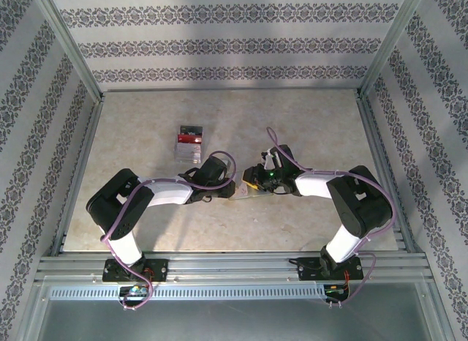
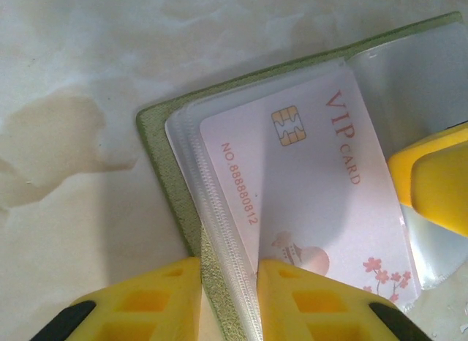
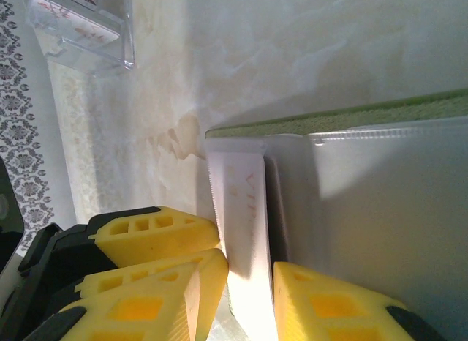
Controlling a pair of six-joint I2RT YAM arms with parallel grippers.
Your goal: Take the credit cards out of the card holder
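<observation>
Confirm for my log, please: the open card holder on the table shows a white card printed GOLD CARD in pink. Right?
Not quite: in the left wrist view the white card reads VIP CARD, not GOLD CARD. The rest holds: the card holder lies open on the table, and the lettering is pink.

Lab booth: aluminium frame (image 1: 234,266), wallpapered walls (image 1: 219,48)

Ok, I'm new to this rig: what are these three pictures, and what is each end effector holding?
Two robot arms are bolted at the table's near edge. The wide picture looks down from above; the other two come from wrist cameras, yellow fingers in view. The left end effector holds nothing, its fingers part open around the edge of the open card holder. The right end effector holds nothing either, its fingers part open at a clear pocket leaf with a white VIP card. A clear box of cards sits farther back.
</observation>
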